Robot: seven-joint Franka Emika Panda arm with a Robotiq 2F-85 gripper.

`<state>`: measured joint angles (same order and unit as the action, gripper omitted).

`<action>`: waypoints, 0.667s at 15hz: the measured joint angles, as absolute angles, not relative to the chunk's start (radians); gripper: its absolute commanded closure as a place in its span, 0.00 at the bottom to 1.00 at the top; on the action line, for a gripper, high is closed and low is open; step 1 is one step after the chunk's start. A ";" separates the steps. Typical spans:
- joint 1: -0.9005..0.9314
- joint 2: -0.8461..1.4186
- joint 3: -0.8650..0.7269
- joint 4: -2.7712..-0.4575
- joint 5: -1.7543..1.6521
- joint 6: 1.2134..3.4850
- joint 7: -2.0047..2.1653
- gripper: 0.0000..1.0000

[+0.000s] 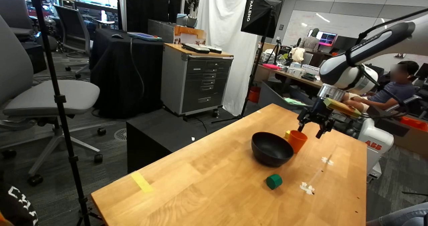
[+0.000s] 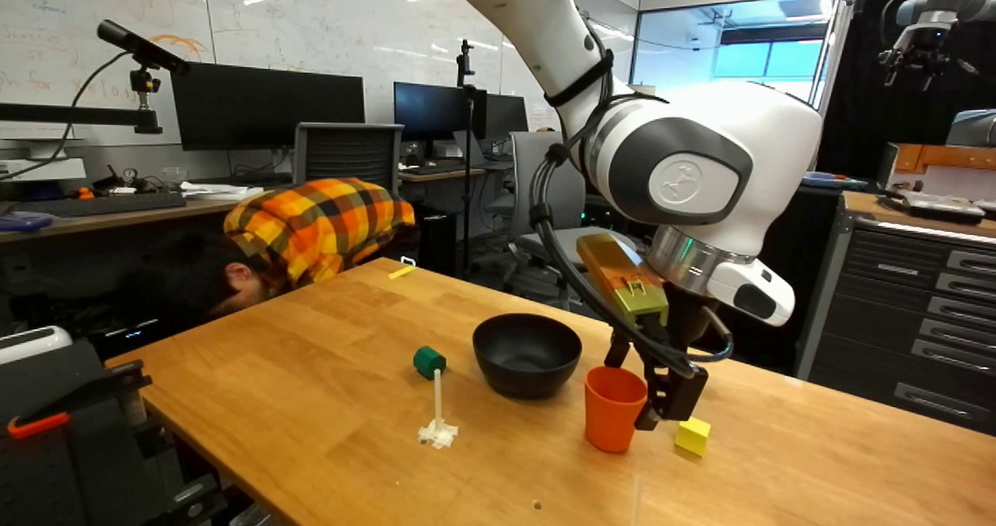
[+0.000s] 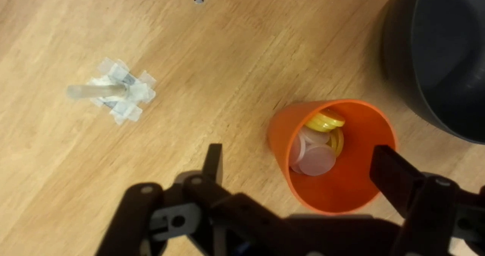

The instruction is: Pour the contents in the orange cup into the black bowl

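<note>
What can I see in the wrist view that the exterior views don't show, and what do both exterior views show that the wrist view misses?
Only the wrist view: what is inside the orange cup, yellow discs and pale, translucent discs.

Only the exterior views: the green block, the yellow block and the white arm.

Shared: the cup standing upright, the black bowl, cut off by the frame in the wrist view, and the open jaws.

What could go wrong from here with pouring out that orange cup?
In the wrist view, the orange cup sits off-centre between the open fingers and one overlaps its rim, so lowering them might tip it. The discs inside look loose and might scatter past the black bowl during the pour.
</note>
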<state>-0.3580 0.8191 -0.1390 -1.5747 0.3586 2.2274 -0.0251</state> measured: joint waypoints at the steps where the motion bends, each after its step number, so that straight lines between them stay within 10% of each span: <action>1: -0.358 0.826 -0.139 -1.570 0.359 2.227 -0.025 0.00; 7: -0.358 0.861 -0.136 -1.542 0.359 2.226 -0.024 0.00; 10: -0.359 0.873 -0.136 -1.531 0.359 2.225 -0.024 0.28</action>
